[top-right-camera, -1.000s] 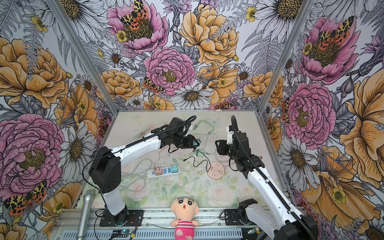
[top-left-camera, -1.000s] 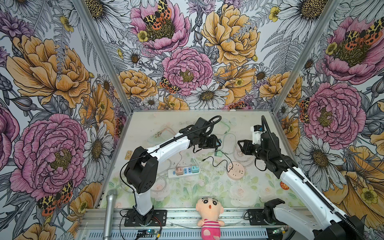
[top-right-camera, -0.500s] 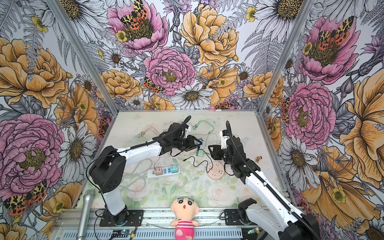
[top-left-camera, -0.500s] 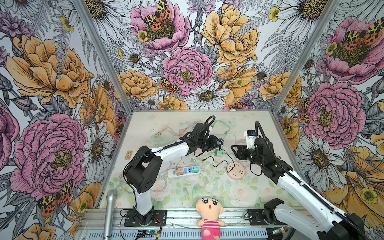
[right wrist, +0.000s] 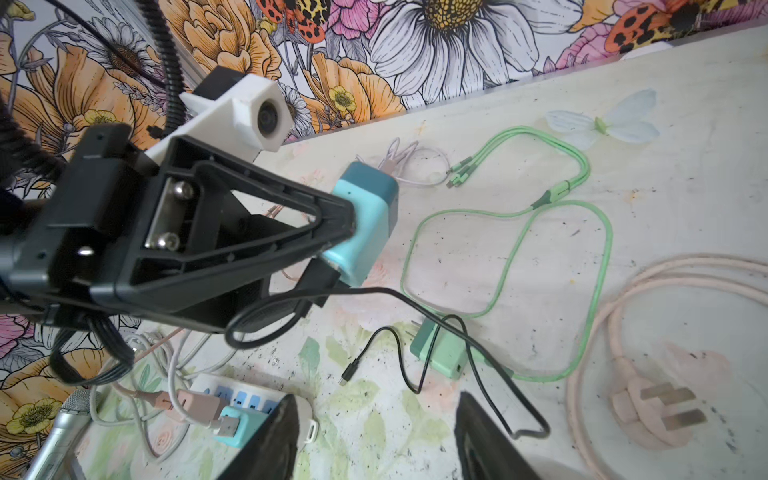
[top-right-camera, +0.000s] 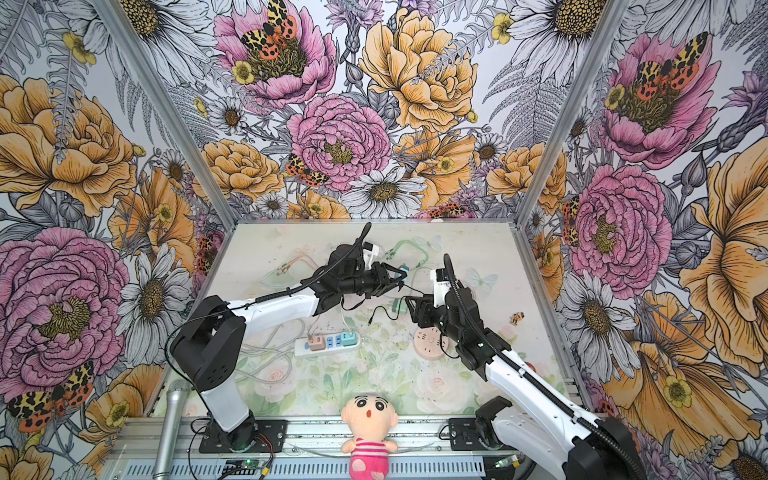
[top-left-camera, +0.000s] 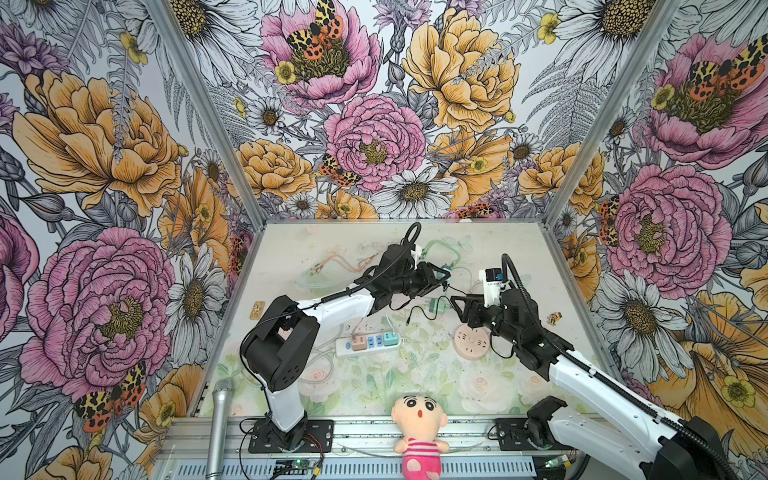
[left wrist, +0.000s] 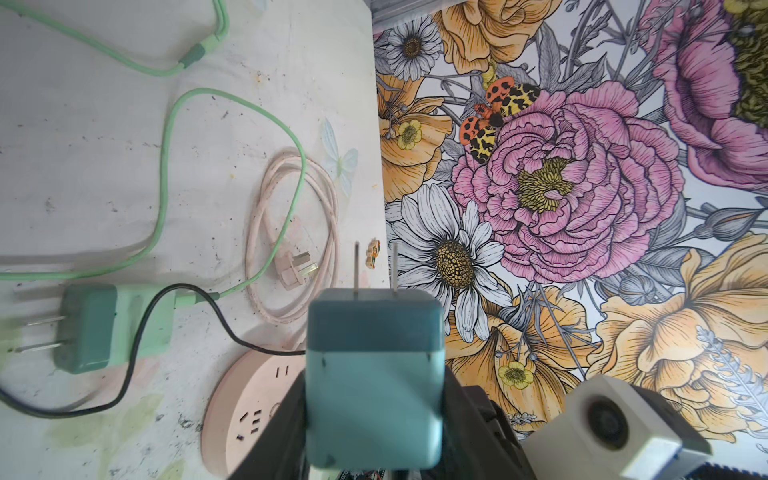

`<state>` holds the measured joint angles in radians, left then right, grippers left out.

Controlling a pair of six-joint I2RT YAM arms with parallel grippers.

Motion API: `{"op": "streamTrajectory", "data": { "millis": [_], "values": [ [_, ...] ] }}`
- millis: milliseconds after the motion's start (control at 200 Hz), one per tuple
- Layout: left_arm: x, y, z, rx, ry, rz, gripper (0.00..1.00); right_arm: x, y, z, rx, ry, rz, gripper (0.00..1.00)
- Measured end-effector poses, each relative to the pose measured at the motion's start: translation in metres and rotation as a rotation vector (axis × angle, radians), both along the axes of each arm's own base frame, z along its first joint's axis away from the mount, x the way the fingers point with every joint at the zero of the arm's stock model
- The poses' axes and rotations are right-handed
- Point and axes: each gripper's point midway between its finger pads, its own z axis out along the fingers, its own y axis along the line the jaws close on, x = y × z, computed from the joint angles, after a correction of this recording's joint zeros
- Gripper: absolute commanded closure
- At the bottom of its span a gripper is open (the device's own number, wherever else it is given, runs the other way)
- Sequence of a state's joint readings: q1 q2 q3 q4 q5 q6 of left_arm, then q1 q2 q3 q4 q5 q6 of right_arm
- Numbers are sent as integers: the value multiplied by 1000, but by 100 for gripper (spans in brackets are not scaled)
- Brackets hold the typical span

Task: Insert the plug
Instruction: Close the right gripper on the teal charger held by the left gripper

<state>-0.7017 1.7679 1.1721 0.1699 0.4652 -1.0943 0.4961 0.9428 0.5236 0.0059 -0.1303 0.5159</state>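
Though lifted off the table, was nowhere near seated yet; found the plug (top-left-camera: 446, 271) just below and right of centre in both top views, pinched across its pale-blue sides by the left gripper (top-left-camera: 441, 277), jaws partly closed on it; saw both prongs bare in the left wrist view, aimed toward the wall rather than down at anything; noted a black cable (right wrist: 374, 290) trailing from its rear to the table, loose end lying free.

Found the right gripper (top-left-camera: 460, 311) right of centre, beside a green charger (top-left-camera: 436, 306) and just above the round socket (top-left-camera: 471, 341) in the frame; saw its fingers (right wrist: 270, 440) spread wide at the bottom of the right wrist view with nothing between them; empty, then.

Judged the pickup done and the rest undone: turning the prongs downward, carrying across, lining up, pressing home. Could not tell which target was meant: the round socket, lower right of centre, top face unoccupied; or the strip (top-left-camera: 368, 343), lower centre, partly taken up by a pink and a teal adapter. Expected drag from the cable, and some risk of the small body twisting in the pinch under an off-axis push.
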Motion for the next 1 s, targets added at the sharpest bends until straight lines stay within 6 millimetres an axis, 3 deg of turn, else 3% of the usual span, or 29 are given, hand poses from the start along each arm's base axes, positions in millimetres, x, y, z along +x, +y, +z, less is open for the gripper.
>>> {"op": "streamTrajectory", "data": {
  "millis": [260,420,590,846,1001],
  "values": [
    [0,-1,4,-17,4,6,74,-3,12,6,-24,-65,43,34],
    [1,-1,5,-20,10,8,74,-4,18,-2,-36,-99,47,33],
    [0,-1,5,-23,16,9,73,8,19,-13,-87,-122,11,33],
    [-2,-3,5,-26,22,7,73,28,15,6,-59,-242,-79,33],
    [-3,-4,5,-28,25,5,73,36,20,6,-46,-268,-98,34]
  ]
}}
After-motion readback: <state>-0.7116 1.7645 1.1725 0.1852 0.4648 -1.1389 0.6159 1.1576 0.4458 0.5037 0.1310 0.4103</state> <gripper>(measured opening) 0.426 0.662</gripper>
